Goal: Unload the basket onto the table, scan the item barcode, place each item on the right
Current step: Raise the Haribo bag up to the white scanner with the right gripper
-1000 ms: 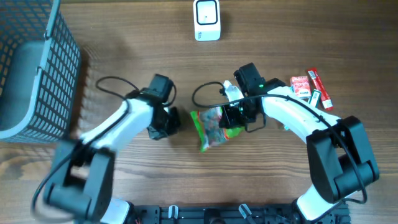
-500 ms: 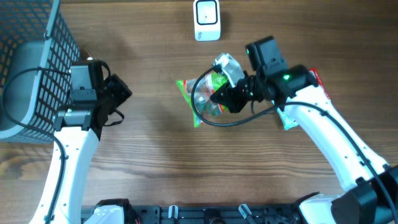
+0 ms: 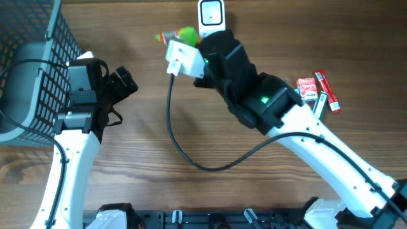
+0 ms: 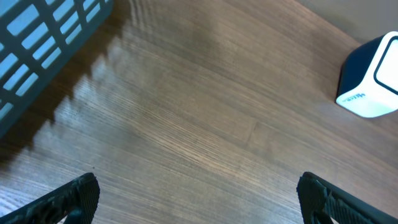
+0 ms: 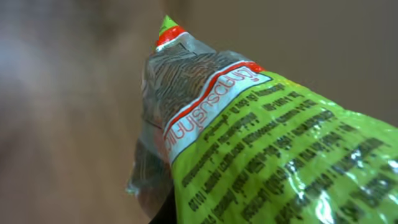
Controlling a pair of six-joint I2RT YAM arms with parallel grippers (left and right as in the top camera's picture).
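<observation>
The item is a green snack bag with red trim [image 3: 179, 34], held up in the air just left of the white barcode scanner [image 3: 211, 15] at the table's far edge. My right arm [image 3: 254, 95] is raised high over the table and its gripper is shut on the bag. In the right wrist view the bag's printed green back [image 5: 267, 143] takes up the lower right of the frame and the bag hides most of the fingers. No barcode shows on that side. My left gripper [image 3: 124, 86] hangs open at the left over bare wood, its fingertips [image 4: 71, 198] spread wide with nothing between them. The scanner [image 4: 372, 81] also shows at right in the left wrist view.
A dark wire basket [image 3: 35, 60] with a grey liner stands at the far left, and its mesh [image 4: 43, 43] shows in the left wrist view. Several red and green snack packets [image 3: 316, 89] lie at the right. A black cable [image 3: 191, 152] loops over the table's middle.
My right arm lifted the green bag off the table's middle and carried it up and back beside the scanner. My left arm drew back to the left, and its gripper opened.
</observation>
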